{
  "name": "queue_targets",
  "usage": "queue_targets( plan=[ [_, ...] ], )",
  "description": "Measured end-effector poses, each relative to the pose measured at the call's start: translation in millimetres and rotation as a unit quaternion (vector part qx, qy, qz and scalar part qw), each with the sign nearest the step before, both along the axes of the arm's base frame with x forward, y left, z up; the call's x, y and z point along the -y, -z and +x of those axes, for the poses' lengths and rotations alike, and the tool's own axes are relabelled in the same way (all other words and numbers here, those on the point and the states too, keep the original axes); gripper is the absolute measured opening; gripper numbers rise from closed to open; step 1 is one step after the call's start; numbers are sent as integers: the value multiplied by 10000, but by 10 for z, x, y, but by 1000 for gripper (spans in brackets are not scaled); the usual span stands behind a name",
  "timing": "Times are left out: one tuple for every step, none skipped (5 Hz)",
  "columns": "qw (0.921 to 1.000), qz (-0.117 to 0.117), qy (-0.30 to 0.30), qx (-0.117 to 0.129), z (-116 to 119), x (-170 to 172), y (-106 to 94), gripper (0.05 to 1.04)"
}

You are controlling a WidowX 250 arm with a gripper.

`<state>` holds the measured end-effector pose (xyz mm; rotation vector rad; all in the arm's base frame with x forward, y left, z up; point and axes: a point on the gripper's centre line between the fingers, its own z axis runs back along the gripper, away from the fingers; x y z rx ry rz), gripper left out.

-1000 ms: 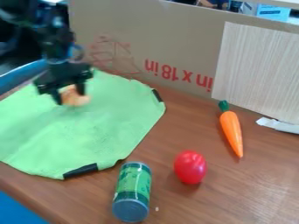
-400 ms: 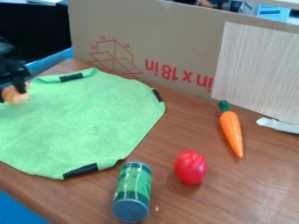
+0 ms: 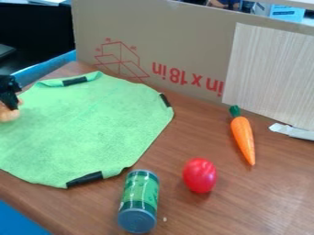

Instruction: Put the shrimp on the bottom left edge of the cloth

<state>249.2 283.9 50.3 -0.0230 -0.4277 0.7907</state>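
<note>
**At the left edge of my camera view, my pincer is clamped on the shrimp**

Beside the far-left part of the green cloth, as I see it, the pale orange shrimp sits in my pincer, partly cut off by the edge of the view. One dark finger comes down against it; whether the shrimp touches the cloth, I can't tell.

From there the cloth spreads over the brown counter, with black strips at its far edge, its right side and its near edge. Just beside the near edge is a green can with a grey end towards me. Right of that I have a rounded red object, and farther back a carrot, its green top pointing away from me. A whitish scrap lies by the right edge. Behind everything stands cardboard with red print, a pale wood-grained panel against its right part.
</note>
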Motion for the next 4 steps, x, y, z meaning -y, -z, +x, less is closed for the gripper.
queue_targets(
  plan=[
    [10000,-12,81,-2,-83,149,-26,640],
    [9999,65,125,4,-114,257,-13,732],
    [9997,243,49,-58,-81,295,-36,959],
    [9996,207,-19,-171,-84,319,-28,1004]
  ],
)
